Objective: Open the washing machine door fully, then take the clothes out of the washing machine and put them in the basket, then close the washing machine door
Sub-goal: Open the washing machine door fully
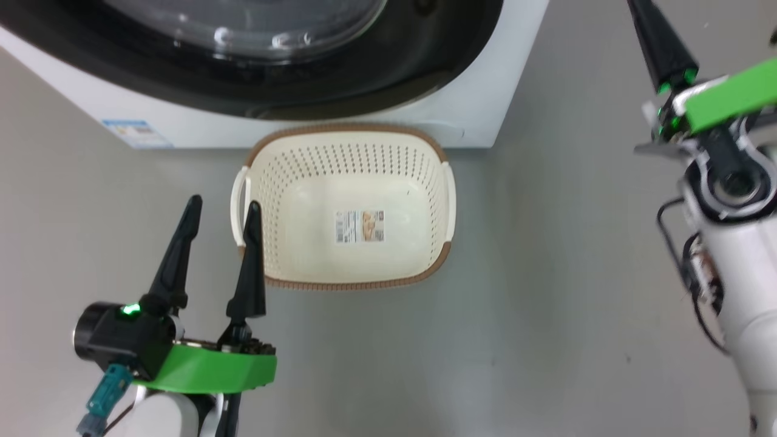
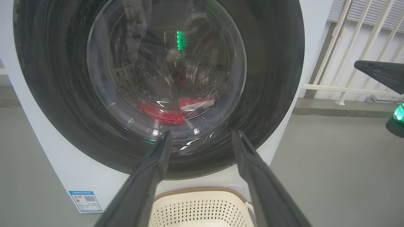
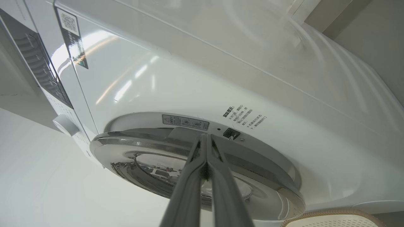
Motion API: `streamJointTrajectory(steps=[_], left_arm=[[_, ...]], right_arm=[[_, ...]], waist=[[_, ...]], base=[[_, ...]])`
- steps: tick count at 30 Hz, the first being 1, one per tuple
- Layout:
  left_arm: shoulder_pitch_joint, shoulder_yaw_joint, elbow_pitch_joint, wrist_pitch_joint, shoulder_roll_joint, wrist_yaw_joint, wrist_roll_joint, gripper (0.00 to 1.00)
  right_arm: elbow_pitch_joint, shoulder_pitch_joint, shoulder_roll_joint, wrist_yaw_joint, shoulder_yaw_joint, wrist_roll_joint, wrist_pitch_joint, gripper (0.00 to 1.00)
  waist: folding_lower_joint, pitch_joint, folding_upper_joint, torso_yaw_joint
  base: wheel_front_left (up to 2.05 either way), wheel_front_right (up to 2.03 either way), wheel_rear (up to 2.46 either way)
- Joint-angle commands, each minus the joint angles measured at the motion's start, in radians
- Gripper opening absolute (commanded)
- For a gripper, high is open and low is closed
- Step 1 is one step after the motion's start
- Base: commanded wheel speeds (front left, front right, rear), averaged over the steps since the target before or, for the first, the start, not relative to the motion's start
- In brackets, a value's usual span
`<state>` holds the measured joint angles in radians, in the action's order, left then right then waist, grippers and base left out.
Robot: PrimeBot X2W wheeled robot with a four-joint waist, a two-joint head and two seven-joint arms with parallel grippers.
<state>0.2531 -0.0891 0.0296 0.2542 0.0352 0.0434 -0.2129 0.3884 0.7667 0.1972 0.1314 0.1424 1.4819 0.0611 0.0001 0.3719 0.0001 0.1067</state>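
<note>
The washing machine (image 1: 473,115) stands at the top of the head view, and its door (image 1: 388,67), black-rimmed with a glass bowl, looks shut or nearly shut. Through the glass, red clothes (image 2: 164,115) lie low in the steel drum. The cream basket (image 1: 346,128) sits empty on the floor just before the machine. My left gripper (image 1: 223,203) hovers open beside the basket's left handle, pointing at the door (image 2: 47,78). My right gripper (image 3: 204,136) is shut on nothing, its tips in the air to the right of the machine, short of the door's chrome edge (image 3: 126,148).
Grey floor spreads to the right of the machine and basket. A blue label (image 1: 136,133) marks the machine's lower front. A white railing (image 2: 347,47) stands to the machine's right. The control panel (image 3: 41,72) and a knob (image 3: 64,124) show in the right wrist view.
</note>
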Motion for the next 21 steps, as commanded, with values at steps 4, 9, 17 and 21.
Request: streamJointTrajectory(steps=[4, 9, 17, 21], left_arm=[[0.043, 0.015, -0.03, 0.008, 0.015, -0.012, -0.011, 1.0], [0.067, -0.008, -0.033, 0.008, 0.015, -0.021, -0.021, 1.0], [0.091, -0.042, -0.019, 0.008, 0.015, -0.029, -0.03, 1.0], [0.103, -0.052, -0.01, 0.008, 0.015, -0.027, -0.014, 1.0]], right_arm=[[0.011, 0.104, 0.02, -0.001, 0.0, 0.11, 0.145, 0.0], [0.045, 0.22, 0.049, -0.001, 0.008, 0.181, 0.317, 0.0], [0.115, 0.338, 0.058, -0.001, 0.009, 0.238, 0.455, 0.0], [0.154, 0.389, 0.056, -0.001, 0.012, 0.257, 0.505, 0.0]], waist=[[0.0, 0.086, -0.0001, 0.041], [0.0, 0.136, -0.0001, 0.061], [0.0, 0.184, -0.0001, 0.08], [0.0, 0.194, -0.0001, 0.083]], base=[[0.0, 0.0, 0.0], [0.0, 0.0, 0.0], [0.0, 0.0, 0.0], [0.0, 0.0, 0.0]])
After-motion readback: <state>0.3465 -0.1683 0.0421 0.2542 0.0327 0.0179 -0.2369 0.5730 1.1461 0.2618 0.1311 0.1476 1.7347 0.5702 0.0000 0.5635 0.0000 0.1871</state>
